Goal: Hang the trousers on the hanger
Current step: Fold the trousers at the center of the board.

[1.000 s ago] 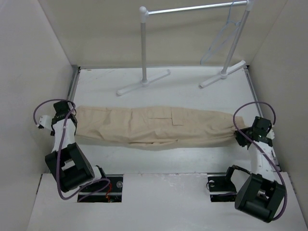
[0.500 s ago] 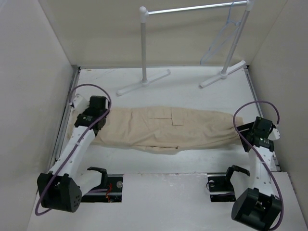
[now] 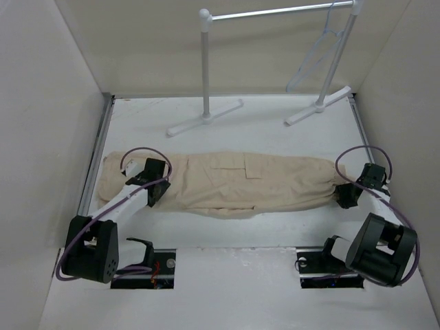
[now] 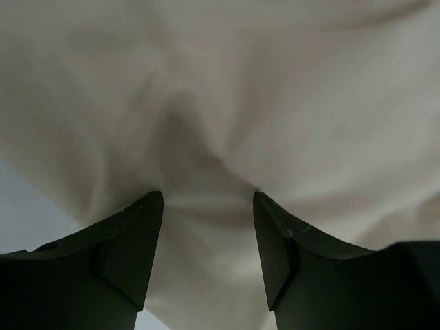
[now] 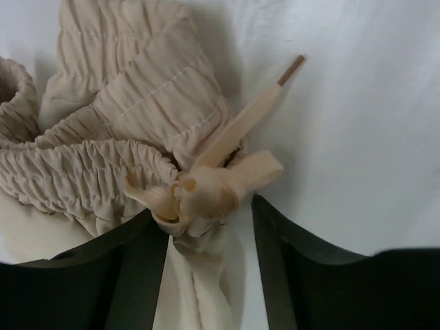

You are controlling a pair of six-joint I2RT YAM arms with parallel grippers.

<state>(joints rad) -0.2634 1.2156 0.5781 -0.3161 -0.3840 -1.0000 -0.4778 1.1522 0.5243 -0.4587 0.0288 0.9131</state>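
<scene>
The beige trousers [image 3: 240,182] lie flat and lengthwise across the white table, legs to the left, elastic waistband to the right. My left gripper [image 3: 159,187] is low over the leg part; in its wrist view the jaws [image 4: 206,199] stand open with tan cloth [image 4: 275,103] between and under them. My right gripper [image 3: 342,196] is at the waistband end; its jaws [image 5: 203,210] stand open either side of the knotted drawstring [image 5: 206,192] of the gathered waistband [image 5: 124,103]. The pale hanger [image 3: 315,56] hangs from the rack bar at the back right, far from both grippers.
The white tube garment rack [image 3: 205,62] with its silver bar stands at the back, its feet [image 3: 206,118] on the table behind the trousers. Beige walls close in on the left, right and back. Two cut-outs [image 3: 155,265] lie at the near edge by the arm bases.
My left arm swung from the table's left edge rightward and down onto the trouser legs, uncovering the leg ends. My right arm dropped low, its gripper now at the waistband knot.
</scene>
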